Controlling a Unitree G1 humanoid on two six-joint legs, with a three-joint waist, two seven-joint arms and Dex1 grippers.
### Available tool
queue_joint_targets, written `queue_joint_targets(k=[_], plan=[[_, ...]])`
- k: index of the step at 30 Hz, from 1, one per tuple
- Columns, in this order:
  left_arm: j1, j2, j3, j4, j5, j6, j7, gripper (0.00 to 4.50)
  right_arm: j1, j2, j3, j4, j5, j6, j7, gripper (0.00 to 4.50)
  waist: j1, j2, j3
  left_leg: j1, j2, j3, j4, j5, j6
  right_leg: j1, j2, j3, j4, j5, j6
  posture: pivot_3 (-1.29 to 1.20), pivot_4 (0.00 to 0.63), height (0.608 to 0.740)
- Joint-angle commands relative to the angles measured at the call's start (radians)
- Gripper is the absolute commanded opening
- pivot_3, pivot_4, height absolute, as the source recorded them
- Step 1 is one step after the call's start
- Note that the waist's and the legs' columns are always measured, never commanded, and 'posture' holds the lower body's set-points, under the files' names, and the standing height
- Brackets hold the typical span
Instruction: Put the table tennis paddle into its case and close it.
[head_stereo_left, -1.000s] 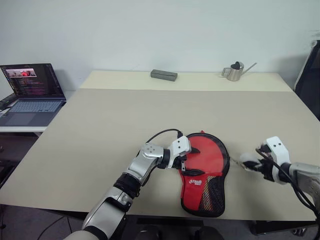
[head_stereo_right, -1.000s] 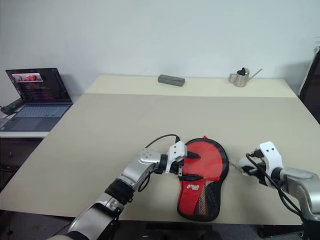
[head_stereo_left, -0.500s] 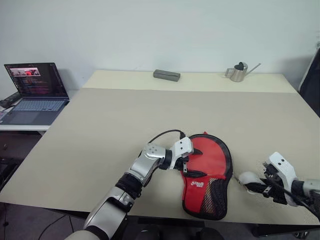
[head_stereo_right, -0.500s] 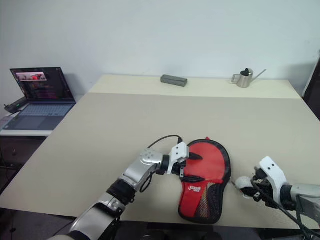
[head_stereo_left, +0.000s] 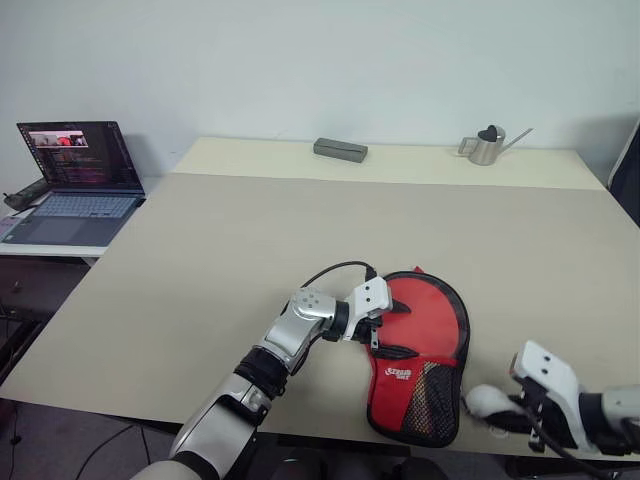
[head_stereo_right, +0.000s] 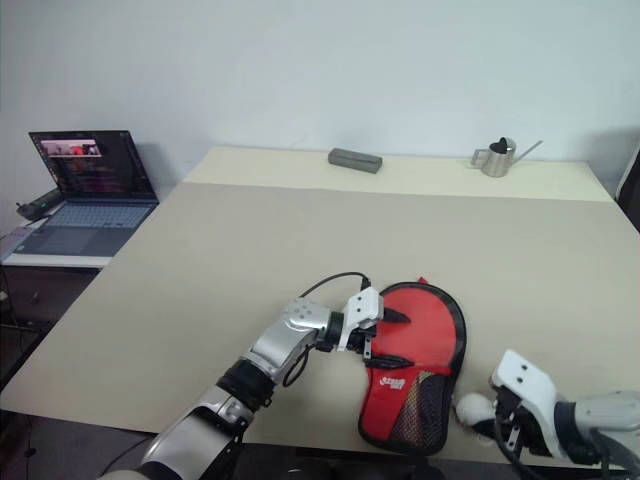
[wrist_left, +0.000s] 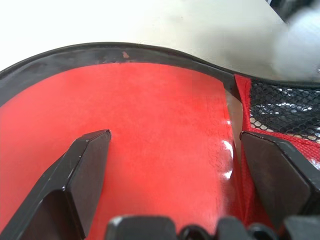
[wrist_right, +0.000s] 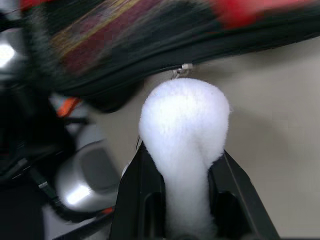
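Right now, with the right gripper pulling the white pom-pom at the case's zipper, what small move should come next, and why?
Probably keep drawing the white pom-pom along the case's black edge. The right gripper is shut on it, and the zip slider sits beside the mesh end. The open left gripper presses the red panel, steadying the case.

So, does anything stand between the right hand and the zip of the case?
Nothing visible does. The right hand grips the white fluffy pull, and the pull sits right at the zip slider on the black edge of the case. Around them lies bare table.
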Motion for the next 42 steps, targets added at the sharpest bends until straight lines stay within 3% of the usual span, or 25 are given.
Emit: queue_joint_targets(k=[1, 9, 20, 27, 42], plan=[[0.071, 0.044, -0.041, 0.096, 0.074, 0.064, 0.014, 4.5, 0.044, -0.026, 0.02, -0.055, 0.012, -0.022, 0.056, 0.46, -0.004, -0.001, -0.001, 0.0, 0.0, 0.0, 0.0, 0.0, 0.0, 0.0, 0.0, 0.0, 0.0, 0.0, 0.0, 0.0, 0.15, 0.74], [0.073, 0.042, -0.041, 0.097, 0.075, 0.065, 0.018, 4.5, 0.09, -0.037, 0.0, -0.125, 0.062, -0.038, 0.115, 0.46, -0.01, -0.003, -0.002, 0.001, 0.001, 0.0, 0.0, 0.0, 0.0, 0.001, 0.001, 0.0, 0.0, 0.0, 0.0, 0.0, 0.15, 0.74], [0.07, 0.036, -0.042, 0.104, 0.077, 0.062, 0.022, 4.5, 0.005, 0.0, 0.045, -0.142, 0.069, -0.015, 0.047, 0.46, -0.013, -0.003, -0.002, 0.001, 0.001, 0.0, 0.001, 0.0, 0.0, 0.001, 0.001, 0.0, 0.0, 0.0, 0.0, 0.0, 0.15, 0.74], [0.07, 0.033, -0.042, 0.107, 0.078, 0.061, 0.026, 4.5, -0.026, -0.008, -0.024, -0.159, 0.16, 0.045, 0.054, 2.65, -0.015, -0.003, -0.002, 0.001, 0.001, 0.0, 0.001, 0.0, 0.0, 0.001, 0.001, 0.0, 0.0, 0.0, 0.0, 0.0, 0.15, 0.74], [0.071, 0.018, -0.046, 0.11, 0.078, 0.06, 0.031, 4.5, 0.032, 0.0, -0.27, -0.128, 0.272, 0.002, 0.198, 2.65, -0.015, -0.004, -0.002, 0.001, 0.001, 0.0, 0.002, 0.0, 0.0, 0.001, 0.001, 0.0, 0.0, 0.0, 0.0, 0.0, 0.15, 0.74]])
